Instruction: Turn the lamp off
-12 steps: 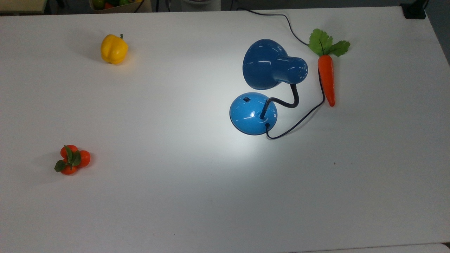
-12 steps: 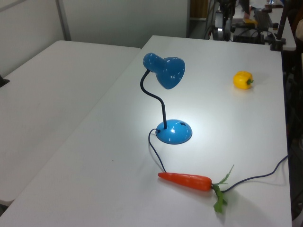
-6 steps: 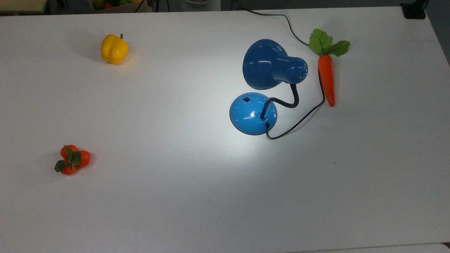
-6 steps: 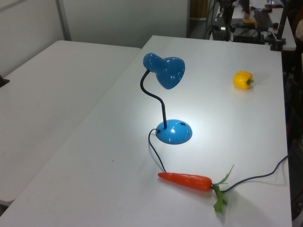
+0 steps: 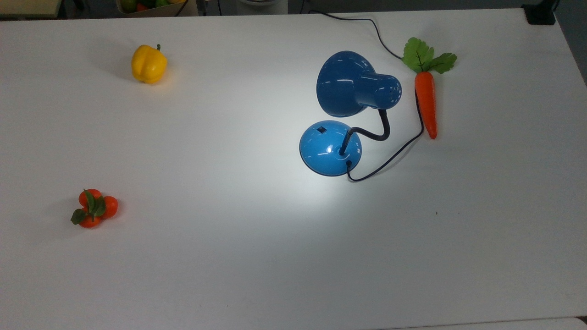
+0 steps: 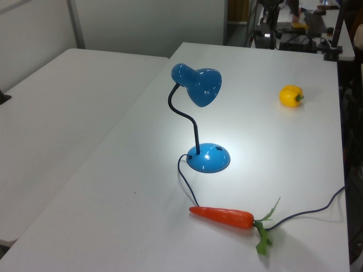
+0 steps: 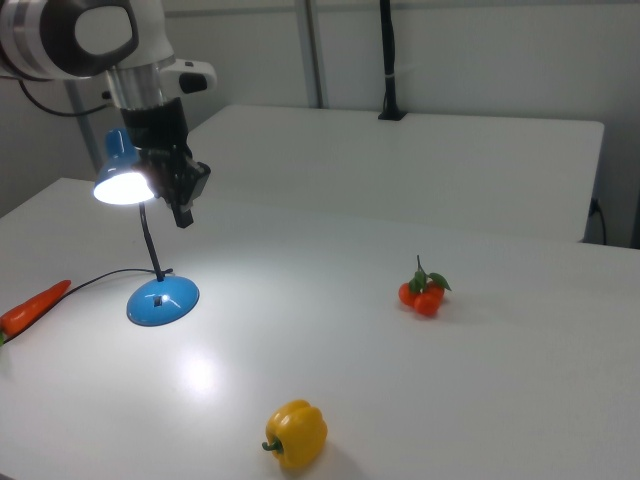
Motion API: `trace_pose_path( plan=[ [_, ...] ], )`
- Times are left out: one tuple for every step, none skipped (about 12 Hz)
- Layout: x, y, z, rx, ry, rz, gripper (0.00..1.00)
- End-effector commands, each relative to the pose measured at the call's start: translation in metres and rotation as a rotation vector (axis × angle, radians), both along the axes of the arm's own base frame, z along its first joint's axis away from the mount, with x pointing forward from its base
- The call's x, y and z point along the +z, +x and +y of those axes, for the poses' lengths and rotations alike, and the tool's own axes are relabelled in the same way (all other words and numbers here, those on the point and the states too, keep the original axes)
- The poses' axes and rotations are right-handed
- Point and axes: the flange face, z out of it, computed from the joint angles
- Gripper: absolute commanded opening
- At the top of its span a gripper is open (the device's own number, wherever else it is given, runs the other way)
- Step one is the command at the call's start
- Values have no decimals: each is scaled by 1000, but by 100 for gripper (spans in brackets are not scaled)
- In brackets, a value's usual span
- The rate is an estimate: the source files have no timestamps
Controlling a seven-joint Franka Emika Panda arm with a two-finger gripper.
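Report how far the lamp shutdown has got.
Nothing is done yet: the lamp glows, with a bright pool on the table. In hand: the gripper hangs above the table in the right view, touching nothing. Left: press the small black switch on the base.

So the arm (image 7: 70, 35) comes in from the right view's upper left corner: chunky white and grey housing with a dark round joint cap, then a white wrist section pointing straight down. Below that hangs the black gripper (image 7: 183, 205), aimed downward and tilted a bit toward the right view's right. It's up in the air, well above the table, not touching anything and not carrying anything. The fingers sit so close together from this angle that open or closed can't really be made out.
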Motion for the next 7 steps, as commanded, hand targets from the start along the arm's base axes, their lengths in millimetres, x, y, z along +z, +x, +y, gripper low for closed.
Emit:
trace_pose_path(
  plan=[
    [-27,3,29,74,2,22,0],
    [-35,5,39,94,2,12,0],
    [-47,5,48,109,2,21,0],
    [-59,6,57,129,3,17,0],
    [-67,6,68,149,3,15,0],
    [-80,6,76,166,4,15,0],
    [-89,5,83,180,5,12,0]
  ],
)
